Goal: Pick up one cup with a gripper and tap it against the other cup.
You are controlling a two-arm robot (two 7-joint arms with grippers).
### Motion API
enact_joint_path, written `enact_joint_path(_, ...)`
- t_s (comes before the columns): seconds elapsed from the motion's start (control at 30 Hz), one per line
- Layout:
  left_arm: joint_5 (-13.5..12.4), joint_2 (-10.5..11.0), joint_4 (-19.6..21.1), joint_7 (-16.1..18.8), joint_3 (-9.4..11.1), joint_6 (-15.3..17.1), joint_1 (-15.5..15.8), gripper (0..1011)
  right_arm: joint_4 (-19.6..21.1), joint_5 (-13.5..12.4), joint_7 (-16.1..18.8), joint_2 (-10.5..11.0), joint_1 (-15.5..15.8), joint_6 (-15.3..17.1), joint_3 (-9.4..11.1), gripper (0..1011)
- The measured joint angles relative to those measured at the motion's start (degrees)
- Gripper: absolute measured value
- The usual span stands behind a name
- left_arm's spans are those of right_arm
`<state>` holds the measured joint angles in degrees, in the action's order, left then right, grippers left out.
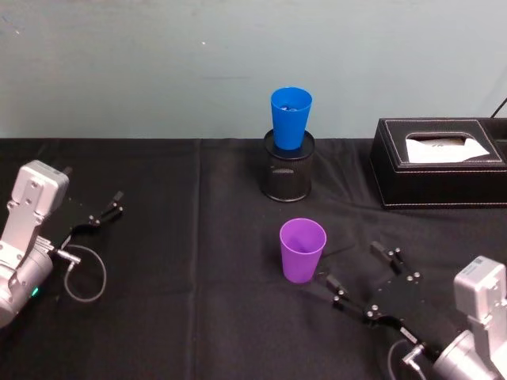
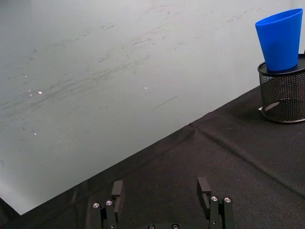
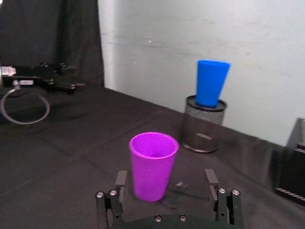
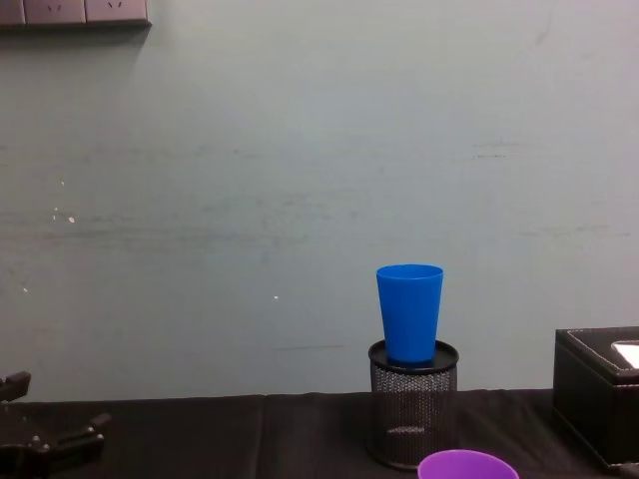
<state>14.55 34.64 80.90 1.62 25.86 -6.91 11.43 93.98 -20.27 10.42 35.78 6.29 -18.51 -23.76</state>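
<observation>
Head view: blue cup [image 1: 291, 117] on holder [image 1: 288, 179]

Black wire-mesh cylindrical pen holder [image 1: 287, 180] stands upright at far centre of the desk [image 1: 190, 269], which is covered in black cloth. Black leather-look rectangular tissue box [image 1: 432, 188] sits far right, pale stitching along its edges, white tissue [image 1: 445, 147] showing in the top slot. Holder and box are apart, at roughly the same depth. Pale grey-green scuffed wall [image 1: 142, 63] is directly behind the desk's far edge. Pale wall plates [image 4: 75, 10] sit high on the wall, left side.
</observation>
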Motion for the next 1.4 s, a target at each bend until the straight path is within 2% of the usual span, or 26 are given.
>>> enact_joint_path(0.2,0.0,0.0,0.0,0.0,0.0,0.0,0.0,1000,-2.2,0.8,1.7,-2.3,-1.5,0.3,-1.1,1003)
enact_joint_path(0.67,0.0,0.0,0.0,0.0,0.0,0.0,0.0,1000,-8.8,1.8,5.2,-8.3,-9.0,4.0,-2.1,1003)
enact_joint_path(1.07,0.0,0.0,0.0,0.0,0.0,0.0,0.0,1000,-13.1,3.0,6.9,-11.8,-12.7,5.9,-2.0,1003)
enact_joint_path(1.4,0.0,0.0,0.0,0.0,0.0,0.0,0.0,1000,-15.8,3.8,8.1,-14.1,-14.5,6.4,-1.5,1003)
